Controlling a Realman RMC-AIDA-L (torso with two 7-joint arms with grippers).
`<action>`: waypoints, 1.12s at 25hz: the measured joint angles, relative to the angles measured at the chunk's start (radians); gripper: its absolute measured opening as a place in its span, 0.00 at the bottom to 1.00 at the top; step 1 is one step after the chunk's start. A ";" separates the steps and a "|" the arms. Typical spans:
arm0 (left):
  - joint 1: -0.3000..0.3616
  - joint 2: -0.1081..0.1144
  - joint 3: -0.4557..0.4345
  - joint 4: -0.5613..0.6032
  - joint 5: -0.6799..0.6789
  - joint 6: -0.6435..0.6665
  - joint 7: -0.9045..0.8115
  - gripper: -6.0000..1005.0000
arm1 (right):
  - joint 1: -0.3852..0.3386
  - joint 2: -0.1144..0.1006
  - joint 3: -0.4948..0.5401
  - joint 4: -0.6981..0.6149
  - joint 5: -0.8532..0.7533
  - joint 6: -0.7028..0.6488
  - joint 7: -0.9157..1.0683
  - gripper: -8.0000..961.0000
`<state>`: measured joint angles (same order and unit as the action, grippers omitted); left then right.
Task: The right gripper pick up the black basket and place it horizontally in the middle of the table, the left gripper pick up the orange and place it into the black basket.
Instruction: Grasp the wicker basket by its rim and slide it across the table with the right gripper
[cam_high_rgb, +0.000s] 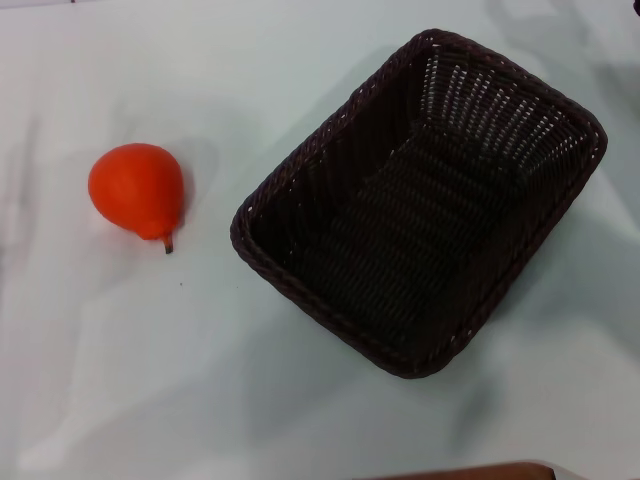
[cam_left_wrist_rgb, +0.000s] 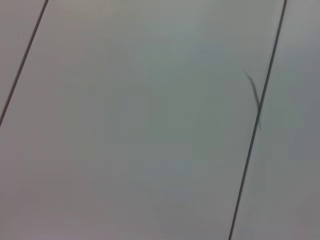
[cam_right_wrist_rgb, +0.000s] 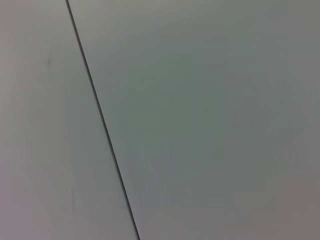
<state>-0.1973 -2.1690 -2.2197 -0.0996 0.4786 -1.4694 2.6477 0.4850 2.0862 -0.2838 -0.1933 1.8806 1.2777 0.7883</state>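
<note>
The black basket (cam_high_rgb: 420, 200) sits on the white worktop (cam_high_rgb: 120, 380) in the right half of the head view, turned at a slant so that its long sides run from lower left to upper right. It stands upright with its open top facing up, and nothing lies inside it. The red-orange (cam_high_rgb: 137, 188) pear rests on the worktop at the left of the frame, well apart from the basket, its short brown stem pointing toward the lower right. Neither pincer appears in any view, so their state cannot be told. Both wrist views show only pale grey panels crossed by thin dark seams.
</note>
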 joint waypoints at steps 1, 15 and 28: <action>0.000 0.000 0.000 0.000 0.000 0.000 0.000 0.88 | 0.000 0.000 0.000 0.000 0.000 0.000 0.000 0.86; -0.001 0.000 0.000 0.001 0.000 0.001 0.000 0.88 | -0.017 -0.016 -0.164 -0.223 -0.126 -0.042 0.273 0.86; -0.002 0.000 0.000 -0.002 0.000 0.002 0.000 0.88 | 0.138 -0.135 -0.294 -0.907 -1.039 0.335 1.424 0.86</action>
<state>-0.1989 -2.1689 -2.2197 -0.1018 0.4787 -1.4674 2.6476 0.6230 1.9509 -0.5778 -1.1001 0.8418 1.6123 2.2125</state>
